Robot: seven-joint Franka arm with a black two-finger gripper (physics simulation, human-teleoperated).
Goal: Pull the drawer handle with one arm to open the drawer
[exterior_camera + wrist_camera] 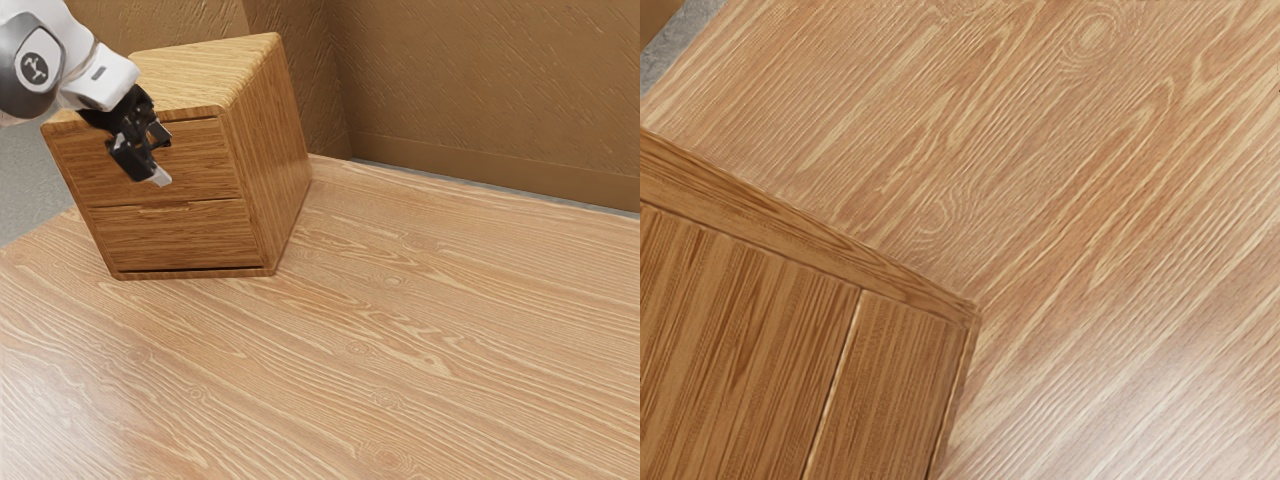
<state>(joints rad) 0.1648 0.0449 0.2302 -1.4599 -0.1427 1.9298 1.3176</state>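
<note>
Two drawers on the cabinet (262, 110), both look flush with the frame, so the pull isn't done yet as far as I can judge. Reach is basically complete, opening is what's left.

Exterior view: pincer (143, 152) sits right against the upper drawer (200, 160), near its top edge on the side toward the arm. Lower drawer (180, 235) is below the pincer, untouched. Pale bit (160, 178) at the pincer's tip is either the handle or part of the pincer, can't tell which. Can't tell whether the pincer is apart or clamped on anything either. Arm (60, 60) comes in from above the cabinet's near corner, wrist bent so the hand slants down and into the drawer face. Counter (420, 330) lies well below and beyond the pincer.

Wrist view: the hand looks down along the cabinet front (740, 350), just in front of it. Thin seam (835, 385) splits two panels, probably the gap between the drawers, and it looks tight. No handle visible. Counter (1090, 200) lies past the cabinet's corner.
</note>
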